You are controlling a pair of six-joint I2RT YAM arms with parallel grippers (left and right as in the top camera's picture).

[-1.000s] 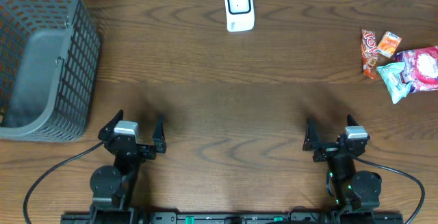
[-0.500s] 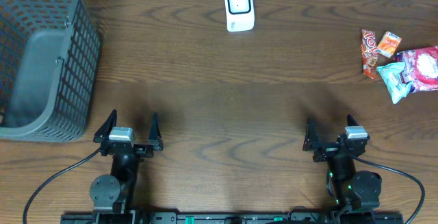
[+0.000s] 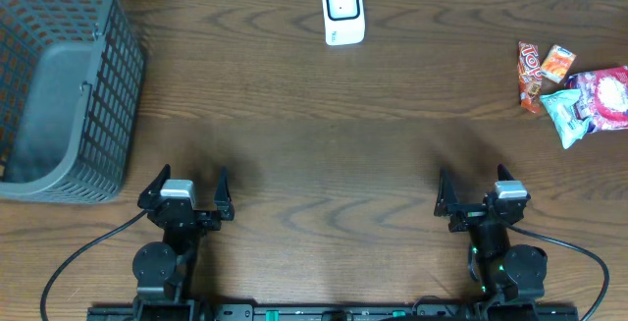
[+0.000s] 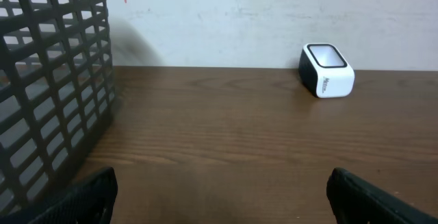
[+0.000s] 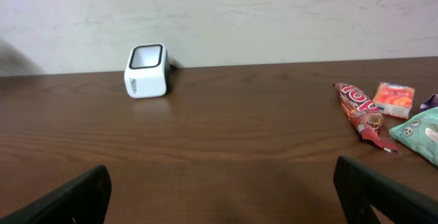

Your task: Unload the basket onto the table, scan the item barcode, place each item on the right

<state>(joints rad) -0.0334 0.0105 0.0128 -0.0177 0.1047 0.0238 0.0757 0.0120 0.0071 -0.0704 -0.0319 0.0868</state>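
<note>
The white barcode scanner stands at the table's far middle edge, its pale, black-rimmed window facing up; it also shows in the left wrist view and the right wrist view. The items are snack packets at the far right: a long red bar, a small orange packet, a teal packet and a pink-red packet. My left gripper and right gripper rest near the front edge, both open and empty, far from scanner and packets. Their black fingers frame bare wood.
A grey mesh basket fills the far left corner, close beside my left gripper's left finger in the left wrist view. A pale wall runs behind the table. Black cables trail from both grippers to the front edge.
The left gripper has sunk slightly and turned to point straight ahead. The right arm, the scanner and the packets have not moved.
</note>
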